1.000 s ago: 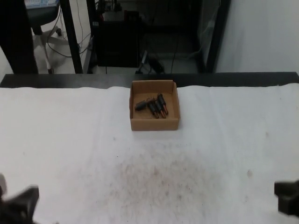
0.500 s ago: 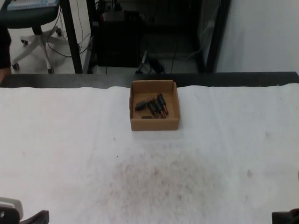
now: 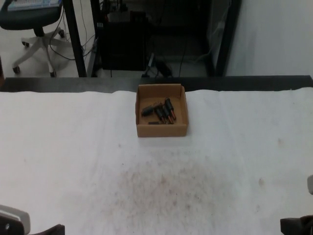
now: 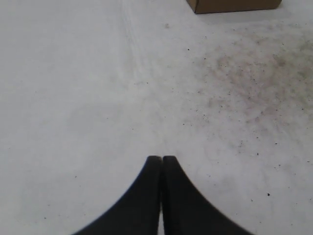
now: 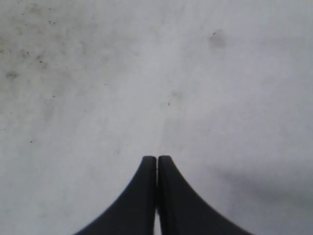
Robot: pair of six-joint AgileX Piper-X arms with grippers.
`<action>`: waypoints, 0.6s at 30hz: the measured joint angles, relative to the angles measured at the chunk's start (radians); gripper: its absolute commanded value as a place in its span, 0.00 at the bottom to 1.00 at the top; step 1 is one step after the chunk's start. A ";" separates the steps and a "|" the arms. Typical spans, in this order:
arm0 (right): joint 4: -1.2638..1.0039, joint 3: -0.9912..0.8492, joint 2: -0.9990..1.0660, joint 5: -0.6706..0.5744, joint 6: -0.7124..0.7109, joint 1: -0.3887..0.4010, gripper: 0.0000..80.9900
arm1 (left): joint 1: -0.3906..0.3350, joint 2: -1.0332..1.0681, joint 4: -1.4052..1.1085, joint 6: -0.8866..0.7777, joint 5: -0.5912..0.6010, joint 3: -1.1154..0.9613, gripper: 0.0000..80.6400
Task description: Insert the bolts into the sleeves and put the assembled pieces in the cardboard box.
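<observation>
The cardboard box stands at the middle back of the white cloth, and several dark assembled bolt-and-sleeve pieces lie inside it. A corner of the box shows far off in the left wrist view. My left gripper is shut with nothing in it, low over bare cloth at the near left. My right gripper is shut and holds nothing either, over bare cloth at the near right. Parts of the arms show at the near corners of the high view, one at the left and one at the right.
A white cloth covers the bench, with a patch of dark specks in front of the box. Behind the bench's far edge are dark frames and an office chair.
Both arms have barely moved at the near corners of the high view and show slightly more there. The box and its pieces have not moved.
</observation>
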 measured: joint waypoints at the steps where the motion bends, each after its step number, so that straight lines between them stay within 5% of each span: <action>1: -0.002 0.000 0.000 0.000 0.000 0.000 0.01 | 0.000 0.000 0.000 0.000 0.000 0.000 0.00; 18: -0.038 0.027 -0.245 0.002 0.001 0.063 0.01 | 0.000 -0.102 0.045 0.000 0.000 0.000 0.00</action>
